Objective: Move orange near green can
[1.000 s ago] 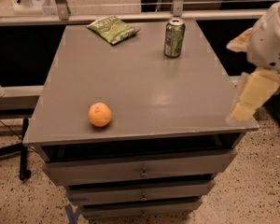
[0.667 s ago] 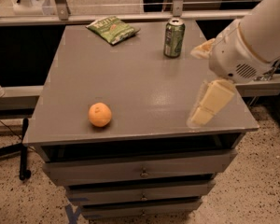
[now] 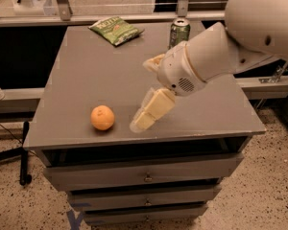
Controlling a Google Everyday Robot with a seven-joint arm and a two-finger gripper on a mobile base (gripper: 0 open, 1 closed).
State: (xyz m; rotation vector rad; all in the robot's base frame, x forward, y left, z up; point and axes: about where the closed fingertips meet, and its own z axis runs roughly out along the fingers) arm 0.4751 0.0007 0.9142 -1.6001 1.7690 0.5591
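Note:
The orange lies on the grey cabinet top near its front left edge. The green can stands upright at the back, right of centre, with its lower part hidden behind my arm. My gripper hangs over the middle front of the top, just right of the orange and apart from it. Its cream fingers are spread open and hold nothing. The can is well behind the gripper.
A flat green chip bag lies at the back left of the top. Drawers run below the front edge. A metal rail and glass stand behind the cabinet. Speckled floor lies around it.
My arm has swung in from the right edge toward the left and front, bringing the gripper over the top to just right of the orange. The orange and can have not moved.

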